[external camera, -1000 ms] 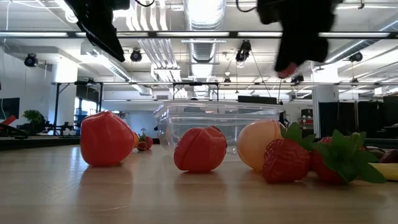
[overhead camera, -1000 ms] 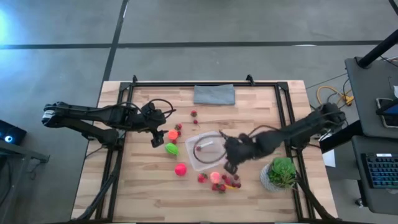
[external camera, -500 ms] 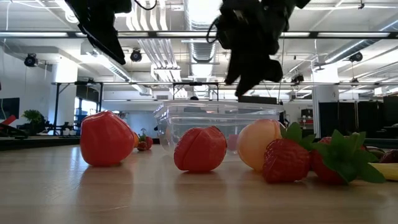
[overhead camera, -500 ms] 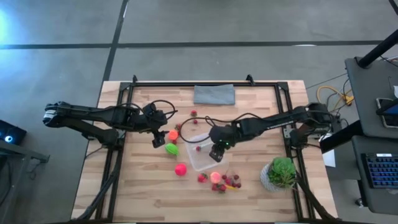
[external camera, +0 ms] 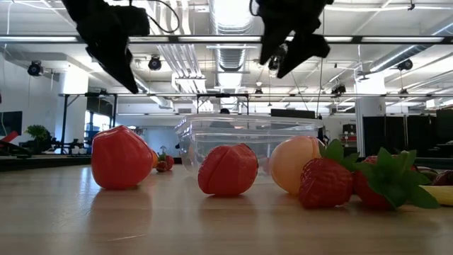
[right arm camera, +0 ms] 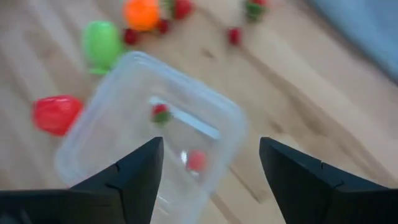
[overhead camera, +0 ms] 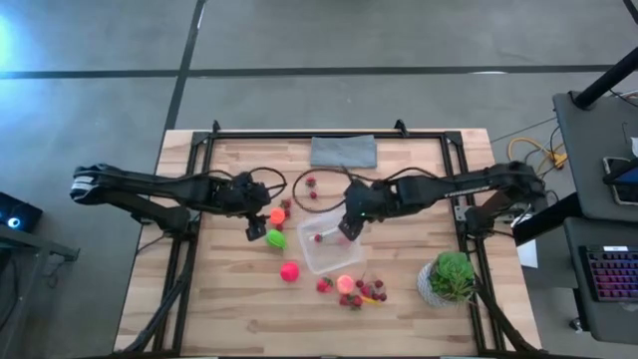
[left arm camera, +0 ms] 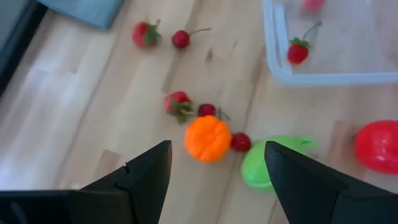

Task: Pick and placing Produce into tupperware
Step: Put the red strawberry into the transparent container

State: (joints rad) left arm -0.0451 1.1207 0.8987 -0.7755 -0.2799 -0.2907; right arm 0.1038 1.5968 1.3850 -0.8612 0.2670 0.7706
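The clear tupperware (overhead camera: 329, 246) stands at mid-table with two small red berries (right arm camera: 160, 113) (right arm camera: 196, 160) on its floor. My right gripper (right arm camera: 211, 142) (overhead camera: 349, 221) hangs open above the box's far right part, holding nothing. My left gripper (left arm camera: 217, 147) (overhead camera: 256, 227) is open above the orange ball (left arm camera: 208, 138), clear of it. Next to the orange ball lie the green ball (left arm camera: 273, 163) and small dark-red berries (left arm camera: 241, 142). The pink ball (overhead camera: 289, 271) lies near the box's left corner. The peach ball (overhead camera: 346, 284) and several strawberries (overhead camera: 361, 294) lie in front of the box.
A folded grey cloth (overhead camera: 344, 152) lies at the far edge. A potted green plant (overhead camera: 451, 277) stands at the near right. Two loose berries (overhead camera: 311, 183) sit between the cloth and the box. Black rails (overhead camera: 199, 199) frame the table's sides.
My right gripper has risen from the berries in front of the box and gone toward the far edge, over the box. It was shut on a small berry and has opened; the berry now lies in the box. My left gripper has sunk a little toward the orange ball.
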